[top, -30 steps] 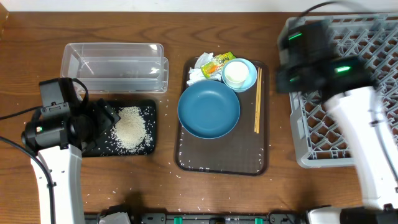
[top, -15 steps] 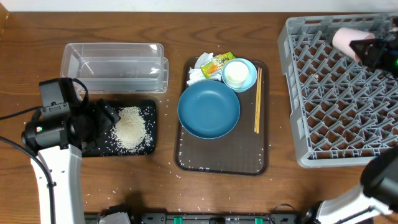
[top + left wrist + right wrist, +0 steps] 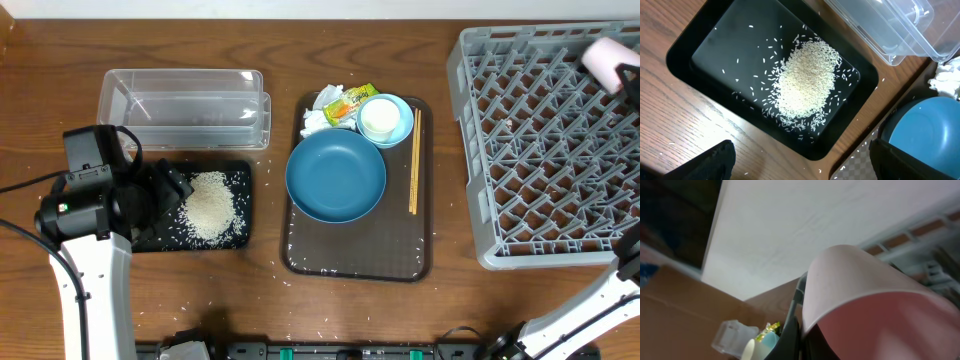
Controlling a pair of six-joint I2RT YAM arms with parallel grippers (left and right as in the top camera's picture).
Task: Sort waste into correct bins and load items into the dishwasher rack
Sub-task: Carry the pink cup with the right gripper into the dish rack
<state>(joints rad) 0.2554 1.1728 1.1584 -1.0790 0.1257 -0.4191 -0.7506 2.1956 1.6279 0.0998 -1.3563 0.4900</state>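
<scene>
Right gripper clamped on pink cup over rack, left gripper spread wide, empty, above black tray

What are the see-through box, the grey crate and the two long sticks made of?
See-through box: probably plastic, clear with shiny edges. Grey crate: looks like matte moulded plastic, an open lattice. Sticks: likely wood, pale tan and dull.

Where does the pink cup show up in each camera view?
Overhead: pink cup at the top right edge, over the dishwasher rack.
Left wrist: not in it.
Right wrist: fills the right half, close to the lens.
Shared landmark: clear tub, in all three views.
</scene>
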